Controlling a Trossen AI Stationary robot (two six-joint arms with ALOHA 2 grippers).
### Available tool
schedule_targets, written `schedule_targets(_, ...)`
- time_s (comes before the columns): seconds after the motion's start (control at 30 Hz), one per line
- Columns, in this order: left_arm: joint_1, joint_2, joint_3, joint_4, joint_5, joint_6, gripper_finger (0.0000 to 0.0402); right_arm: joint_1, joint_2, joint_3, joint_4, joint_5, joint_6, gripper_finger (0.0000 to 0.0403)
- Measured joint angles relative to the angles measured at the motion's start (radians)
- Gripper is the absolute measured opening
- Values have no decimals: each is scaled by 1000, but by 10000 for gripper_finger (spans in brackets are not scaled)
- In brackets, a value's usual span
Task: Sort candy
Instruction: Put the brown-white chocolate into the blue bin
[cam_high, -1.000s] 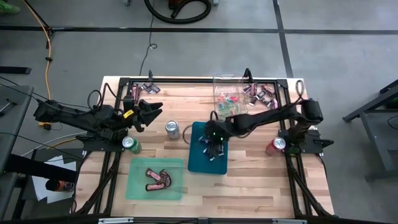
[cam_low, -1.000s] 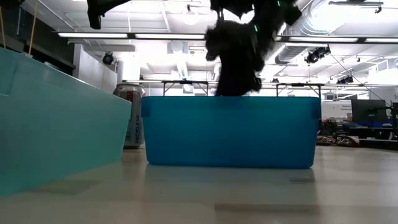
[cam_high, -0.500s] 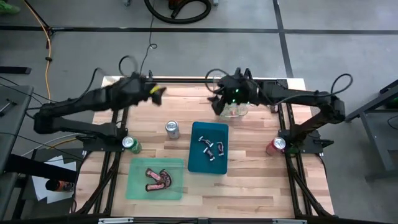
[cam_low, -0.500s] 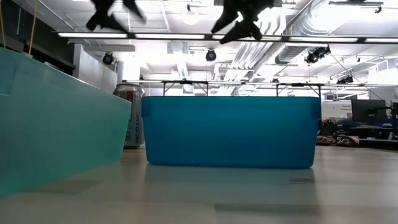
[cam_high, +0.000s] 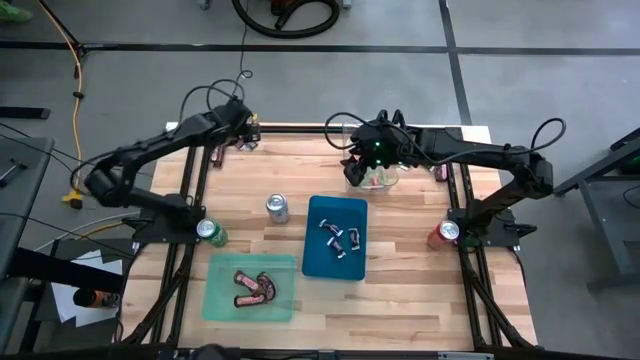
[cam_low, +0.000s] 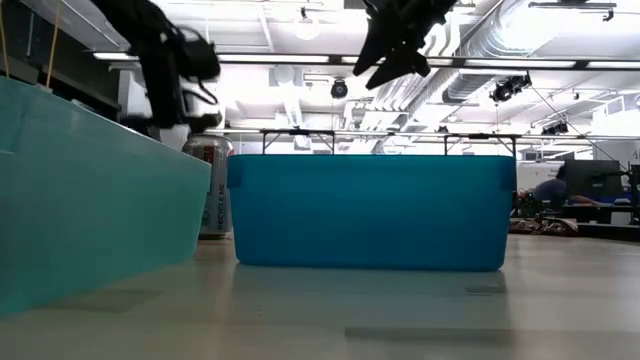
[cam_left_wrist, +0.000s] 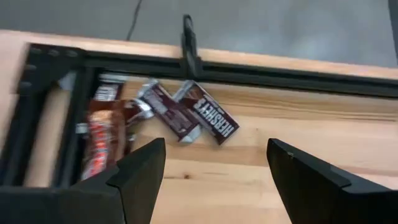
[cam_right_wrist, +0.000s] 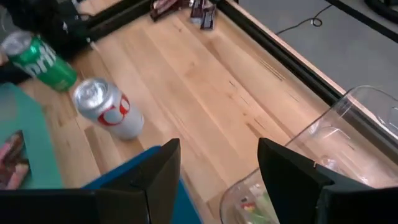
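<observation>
My left gripper (cam_high: 243, 133) (cam_left_wrist: 214, 180) hangs open over the far-left corner. There a small heap of brown and silver wrapped candy bars (cam_left_wrist: 186, 113) (cam_high: 232, 146) lies on the wood beside the black frame rail. My right gripper (cam_high: 358, 160) (cam_right_wrist: 217, 180) is open too. It hovers at the near rim of a clear container (cam_high: 373, 176) (cam_right_wrist: 348, 140) that holds tiny bright sweets (cam_right_wrist: 254, 205). The blue tray (cam_high: 318, 262) has dark and silver pieces (cam_high: 338, 240) lying in it. The green tray (cam_high: 222, 296) holds red-brown bars (cam_high: 253, 288).
A silver can (cam_high: 277, 208) (cam_right_wrist: 109, 112) stands left of the blue tray. A green can (cam_high: 210, 232) stands by the left arm's base and a red can (cam_high: 443, 234) by the right arm's base. More wrapped candy (cam_high: 437, 165) lies at the far right. Black frame rails (cam_left_wrist: 236, 70) run along the table's edges.
My right gripper rose out of the blue tray and swung to the far edge, over the clear container. My left gripper travelled from beside the green can to the far-left corner, then dropped lower over the candy heap. The candy in the trays stayed put.
</observation>
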Motion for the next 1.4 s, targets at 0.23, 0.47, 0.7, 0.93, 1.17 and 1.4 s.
schedule_targets(0.23,75,202,37,47,126,-42,268,-23,0,0,-63,-35,-62,209)
schedule_targets(0.47,104,347,97,54,177,-189,268,-56,0,-1,-89,-39,-114,209)
schedule_targets(0.7,104,423,100,121,201,-411,268,-75,0,-1,-97,-38,-118,209)
schedule_targets(0.93,104,476,100,137,200,-568,268,-76,0,-1,-111,-38,-144,209)
schedule_targets(1.17,111,478,97,143,188,-623,213,-76,0,-1,-129,-38,-144,209)
schedule_targets(1.4,123,473,100,130,230,-587,27,-76,0,-1,-173,-38,-144,209)
